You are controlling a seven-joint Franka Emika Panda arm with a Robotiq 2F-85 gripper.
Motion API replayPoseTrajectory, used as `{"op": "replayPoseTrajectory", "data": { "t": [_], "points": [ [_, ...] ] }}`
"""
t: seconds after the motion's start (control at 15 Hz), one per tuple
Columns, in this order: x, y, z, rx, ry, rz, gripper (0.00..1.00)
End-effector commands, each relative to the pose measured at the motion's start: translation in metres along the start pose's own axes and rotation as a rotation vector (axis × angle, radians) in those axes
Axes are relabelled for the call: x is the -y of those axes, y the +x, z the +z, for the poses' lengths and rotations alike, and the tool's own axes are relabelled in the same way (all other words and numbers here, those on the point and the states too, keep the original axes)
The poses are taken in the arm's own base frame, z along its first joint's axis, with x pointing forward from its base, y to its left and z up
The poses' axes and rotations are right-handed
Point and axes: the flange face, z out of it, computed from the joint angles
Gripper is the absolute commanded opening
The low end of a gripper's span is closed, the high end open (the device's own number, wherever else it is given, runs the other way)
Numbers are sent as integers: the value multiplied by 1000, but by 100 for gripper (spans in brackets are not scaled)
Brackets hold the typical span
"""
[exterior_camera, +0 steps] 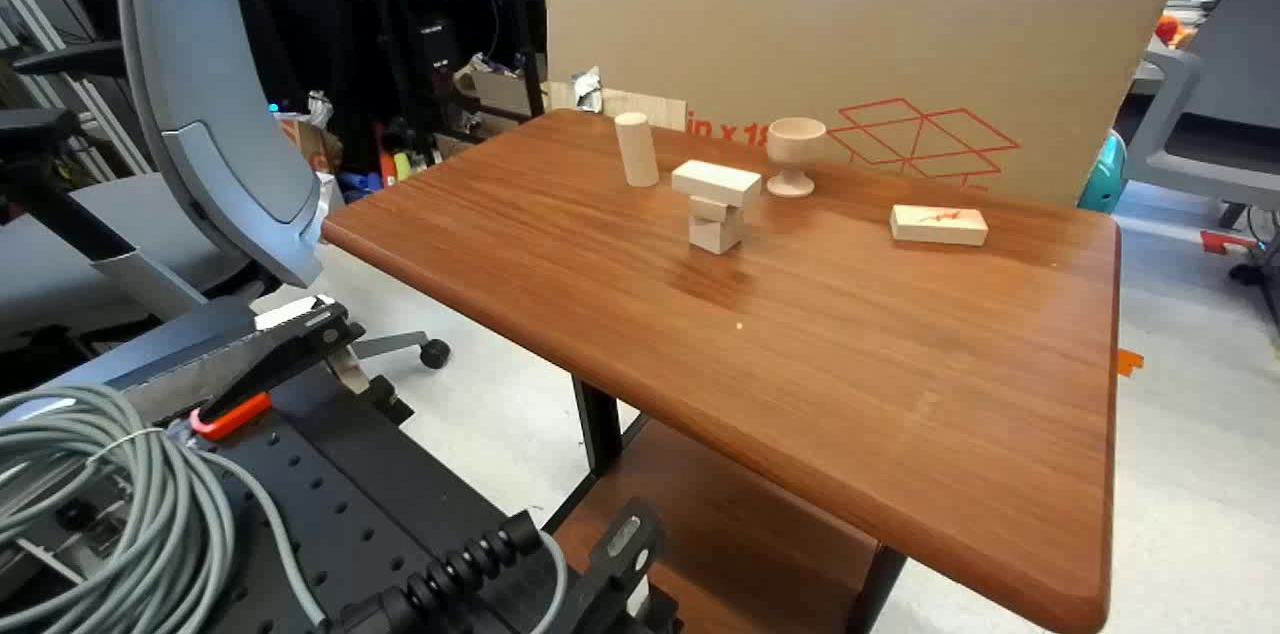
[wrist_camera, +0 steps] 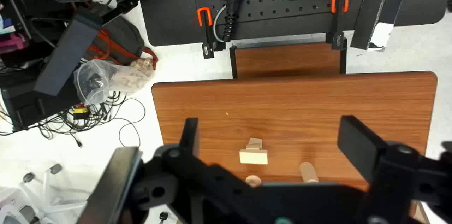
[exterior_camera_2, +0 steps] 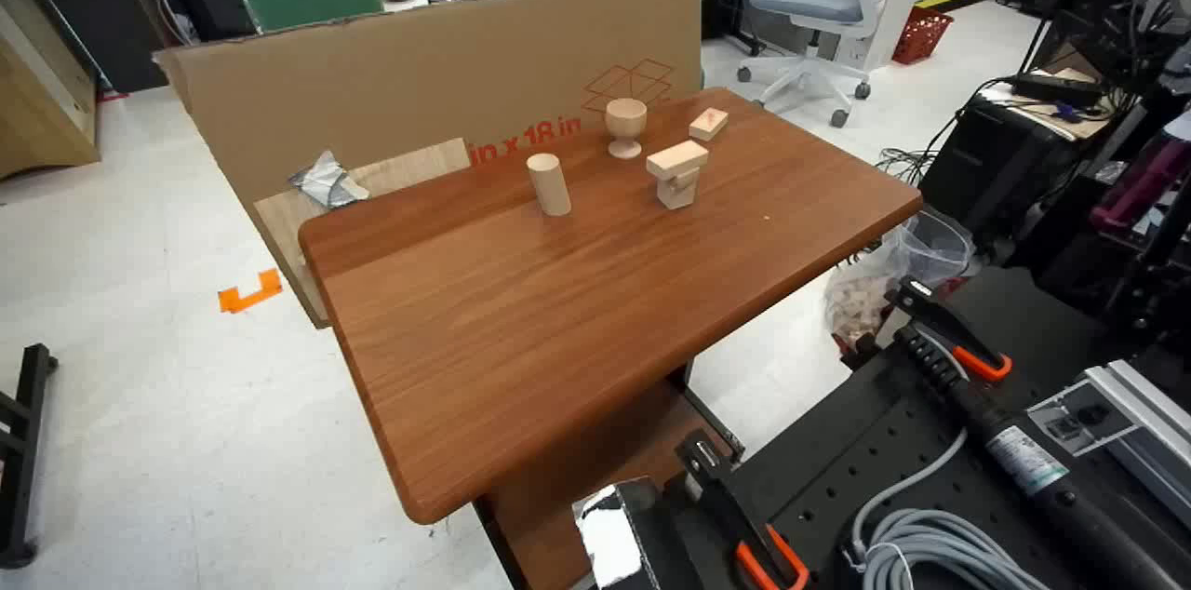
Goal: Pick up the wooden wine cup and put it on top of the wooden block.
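The wooden wine cup stands upright near the back edge of the table, behind a stack of pale wood; it shows in both exterior views. In the wrist view only a round pale part of the cup shows, and the gripper body hides the rest. A plain upright cuboid wooden block standing alone does not show; it is hidden or out of view. My gripper is open, with its fingers wide apart and nothing between them, high above the table. It is out of view in both exterior views.
The stack has a wide piece on top of smaller ones. A pale cylinder stands beside it. A flat slab with red marks lies near the back edge. A cardboard sheet stands behind the table.
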Motion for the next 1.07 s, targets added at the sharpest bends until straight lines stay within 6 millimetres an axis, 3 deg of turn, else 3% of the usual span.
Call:
{"op": "replayPoseTrajectory", "data": {
  "t": [0.0,0.6,0.8,1.0],
  "points": [
    [0,0,-1,-1,0,0,100],
    [0,0,-1,-2,0,0,100],
    [-2,13,4,3,17,-3,100],
    [-9,41,13,8,44,-3,100]
  ]
}}
